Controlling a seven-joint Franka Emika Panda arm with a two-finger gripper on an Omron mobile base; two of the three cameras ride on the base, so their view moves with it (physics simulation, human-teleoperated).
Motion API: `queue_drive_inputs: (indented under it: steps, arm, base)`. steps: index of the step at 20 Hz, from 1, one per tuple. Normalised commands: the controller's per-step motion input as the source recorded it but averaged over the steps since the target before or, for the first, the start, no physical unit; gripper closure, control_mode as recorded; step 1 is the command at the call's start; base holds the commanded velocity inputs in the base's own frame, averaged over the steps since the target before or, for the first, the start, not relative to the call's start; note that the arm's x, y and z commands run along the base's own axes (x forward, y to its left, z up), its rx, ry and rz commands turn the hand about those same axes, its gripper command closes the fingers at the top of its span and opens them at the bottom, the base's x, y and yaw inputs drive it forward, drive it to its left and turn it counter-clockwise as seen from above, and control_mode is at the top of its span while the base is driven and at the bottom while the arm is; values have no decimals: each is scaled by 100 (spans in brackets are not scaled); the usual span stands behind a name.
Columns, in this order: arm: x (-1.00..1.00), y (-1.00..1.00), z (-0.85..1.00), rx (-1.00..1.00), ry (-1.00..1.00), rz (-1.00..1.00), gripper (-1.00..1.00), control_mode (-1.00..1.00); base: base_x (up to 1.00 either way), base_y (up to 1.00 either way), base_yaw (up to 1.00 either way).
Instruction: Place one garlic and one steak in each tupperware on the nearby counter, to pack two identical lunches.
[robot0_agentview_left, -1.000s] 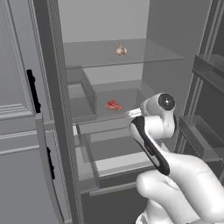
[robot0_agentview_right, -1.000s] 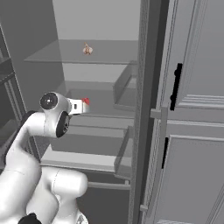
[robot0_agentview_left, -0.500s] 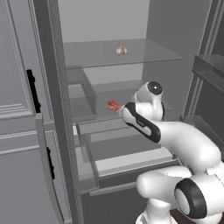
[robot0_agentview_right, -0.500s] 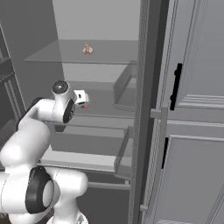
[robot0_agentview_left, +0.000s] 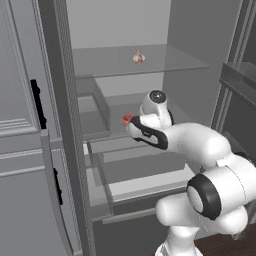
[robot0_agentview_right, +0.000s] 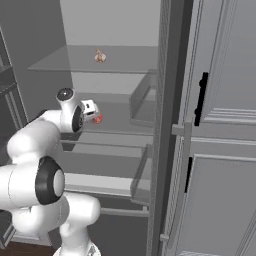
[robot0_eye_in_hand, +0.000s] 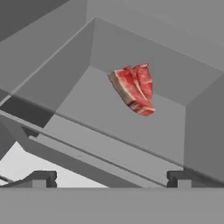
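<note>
The tool (robot0_eye_in_hand: 109, 178) stands with its jaws spread wide and nothing between them, its two dark tips low in the hand view, aimed into the open fridge (robot0_agentview_left: 150, 165); just ahead of the tips lie the front rails of a pull-out drawer (robot0_eye_in_hand: 100, 144), and beyond them the grey floor of a bin-like compartment (robot0_eye_in_hand: 87, 105).

On that floor, toward the back wall, lies the steak (robot0_eye_in_hand: 133, 89), red with pale marbling and a lighter fatty edge, tilted up on one side rather than flat; in the left base view it shows as a red patch (robot0_agentview_left: 126, 119) just off the tool's end, and in the right base view as a red spot (robot0_agentview_right: 98, 119) beside the wrist; tool and meat are near but apart. By its look the steak would be soft, somewhat limp and perhaps slick, fairly light; a grip across its thick middle, jaws closing on the broad faces or on the raised edge, seems safer than a pinch at a thin corner, which could let it fold or slip.

Farther up and back, on the glass shelf (robot0_agentview_left: 165, 62), sits one garlic (robot0_agentview_left: 138, 57), small, pale and roundish, likely firm and prone to roll; it is seen too from the right side (robot0_agentview_right: 100, 56). The compartment holds only the steak; the drawers below appear to hold nothing, as far as can be seen.
</note>
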Motion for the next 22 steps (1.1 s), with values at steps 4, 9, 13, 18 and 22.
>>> queue_drive_inputs:
  steps: [4,9,13,18,22]
  arm:
    - [57,1,-14,0,0,0,-100,-100]
    - [53,11,-32,-2,0,0,-100,-100]
    - [53,23,-11,-1,0,0,-100,-100]
    - [48,22,-12,0,3,0,-100,-100]
    - [44,20,-18,0,3,-1,-100,-100]
  base:
    - [0,0,0]
    - [0,0,0]
    - [0,0,0]
    - [0,0,0]
    - [0,0,0]
